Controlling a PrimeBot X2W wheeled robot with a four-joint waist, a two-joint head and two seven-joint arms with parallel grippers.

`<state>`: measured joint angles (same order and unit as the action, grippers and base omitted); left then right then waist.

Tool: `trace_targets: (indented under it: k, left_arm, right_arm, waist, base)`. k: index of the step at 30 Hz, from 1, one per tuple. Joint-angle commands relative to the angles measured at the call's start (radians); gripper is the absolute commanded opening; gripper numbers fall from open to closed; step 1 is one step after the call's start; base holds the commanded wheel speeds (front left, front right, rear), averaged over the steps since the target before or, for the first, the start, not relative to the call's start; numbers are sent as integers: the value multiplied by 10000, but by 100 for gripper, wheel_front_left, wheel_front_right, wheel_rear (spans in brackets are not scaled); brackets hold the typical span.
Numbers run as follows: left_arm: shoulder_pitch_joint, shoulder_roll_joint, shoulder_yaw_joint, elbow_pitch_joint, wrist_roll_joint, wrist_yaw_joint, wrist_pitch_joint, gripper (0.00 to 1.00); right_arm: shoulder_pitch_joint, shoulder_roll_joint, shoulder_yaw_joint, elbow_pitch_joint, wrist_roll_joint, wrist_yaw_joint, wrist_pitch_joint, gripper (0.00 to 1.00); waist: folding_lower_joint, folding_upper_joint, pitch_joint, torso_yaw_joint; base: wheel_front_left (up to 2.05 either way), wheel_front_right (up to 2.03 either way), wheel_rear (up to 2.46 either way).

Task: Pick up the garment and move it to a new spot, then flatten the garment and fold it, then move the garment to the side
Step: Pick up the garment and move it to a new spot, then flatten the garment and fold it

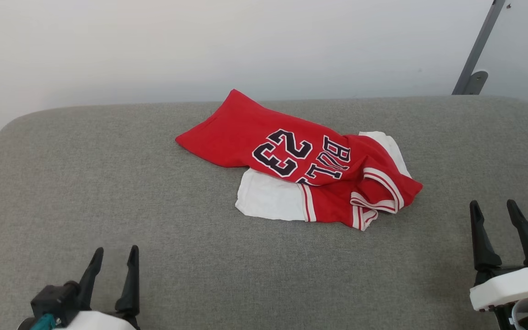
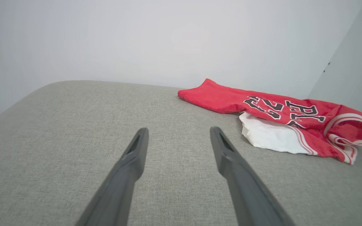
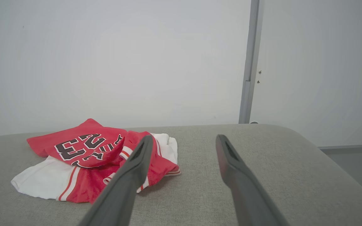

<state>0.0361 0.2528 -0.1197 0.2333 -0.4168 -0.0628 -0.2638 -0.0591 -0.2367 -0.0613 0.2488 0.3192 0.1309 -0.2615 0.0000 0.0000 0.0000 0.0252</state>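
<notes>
The garment [image 1: 300, 165] is a red jersey with white sleeves and black-and-white lettering, lying crumpled and partly folded over itself near the middle of the grey fabric surface [image 1: 108, 192]. In the head view my left gripper [image 1: 114, 251] stands open at the lower left, well short of the garment. At the lower right my right gripper [image 1: 494, 204] is open too, a little to the right of the garment's striped edge. The left wrist view has the garment [image 2: 278, 125] ahead and to the right of my left gripper [image 2: 178, 130]. From the right wrist, the garment [image 3: 93, 163] lies left of my right gripper [image 3: 183, 138].
A pale wall runs behind the surface. A grey metal post [image 1: 477, 50] with a bracket stands at the back right. The surface has rounded corners and drops off at its right edge [image 3: 341, 163].
</notes>
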Motion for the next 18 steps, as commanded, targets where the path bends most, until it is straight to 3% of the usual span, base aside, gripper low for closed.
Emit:
trace_targets:
  k: [1, 9, 18]
  left_arm:
    - [174, -48, 86, -102, 170, -74, -8, 100]
    - [501, -823, 694, -276, 1209, -421, -9, 100]
    - [399, -1251, 1029, -404, 1669, -595, -9, 100]
  right_arm:
    - [54, -8, -12, -71, 71, -1, -50, 100]
    - [44, 56, -31, -42, 61, -1, -49, 100]
    - [-140, -7, 126, 38, 108, -3, -49, 100]
  waist:
    - [0, 0, 13, 2]
    - [0, 0, 174, 17]
    - [0, 0, 318, -31]
  base:
    - [0, 0, 0]
    - [0, 0, 0]
    - [0, 0, 0]
